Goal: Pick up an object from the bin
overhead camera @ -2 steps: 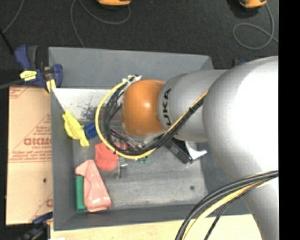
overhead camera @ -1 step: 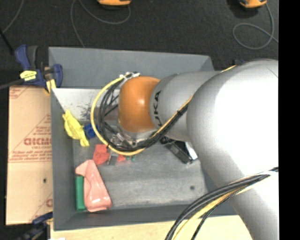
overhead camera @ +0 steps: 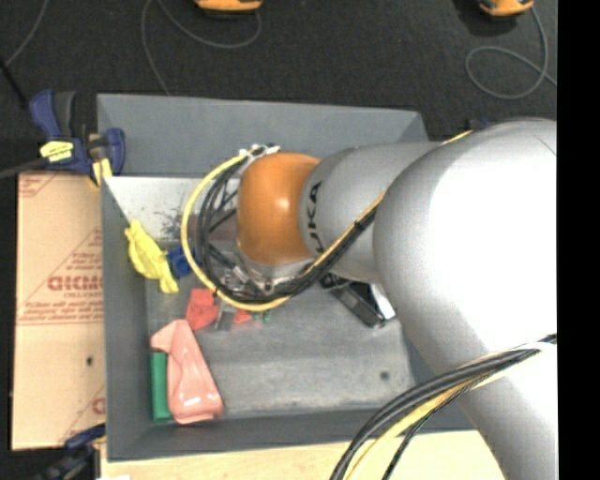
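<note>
Floor [overhead camera: 328,56] around the bin [overhead camera: 309,117]: dark, matte, finely textured like carpet. Thin pale cords [overhead camera: 217,41] laid loose on it beyond the far side, curving in wide loops. Two rounded orange-yellow items [overhead camera: 228,4] at the upper edge, well apart, each cut off by the frame. Lit evenly from above; floor near-black throughout.

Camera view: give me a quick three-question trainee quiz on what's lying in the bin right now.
1. True or false: the pink thing lies against the green thing by the bin's left wall.
2. Fill in: right beside the yellow thing lies a small ___ thing.
3. Which lies nearest the end effector? A. red thing B. yellow thing C. pink thing
Key: 1 true; 2 blue thing; 3 A.
</note>
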